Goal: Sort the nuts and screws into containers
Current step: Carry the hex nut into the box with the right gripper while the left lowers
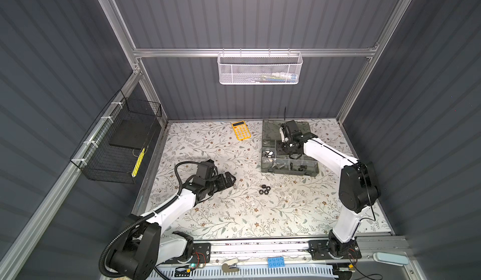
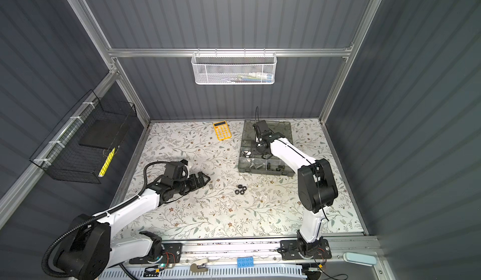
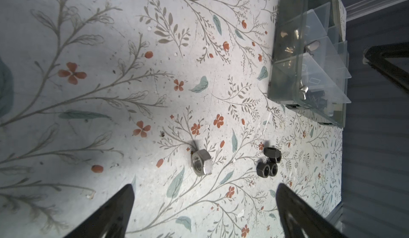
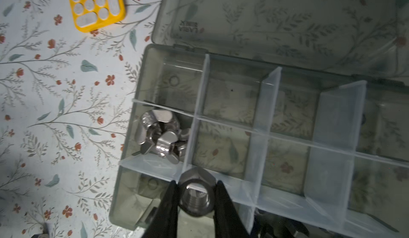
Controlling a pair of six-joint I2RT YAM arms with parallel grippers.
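The right claw (image 4: 197, 183) is clamped across the flats of a silver hex nut (image 4: 197, 194) to prevent slipping. It holds the nut above the organizer box (image 4: 138, 93) dividers, presumably for release. The left claw (image 3: 205, 185) is spread wide and empty. It faces a second silver nut (image 3: 201, 162) lying on the surface just ahead.

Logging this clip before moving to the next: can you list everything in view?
table: one, floral, under everything
box: one, smoky grey, lid open, table's back, right of centre
winged nuts: several, silver, one box compartment
small hardware: uncounted, silver and black, box's front compartments
black nuts: about four, black, clustered mid-table
loose nut: one, silver, on table left of black nuts
held nut: one, silver, gripped above box
calculator: one, yellow, left of box
mesh basket: one, white, back rail
wire basket: one, black, left wall
left gripper: one, black, open, loose nut ahead of it
right gripper: one, black, shut on held nut
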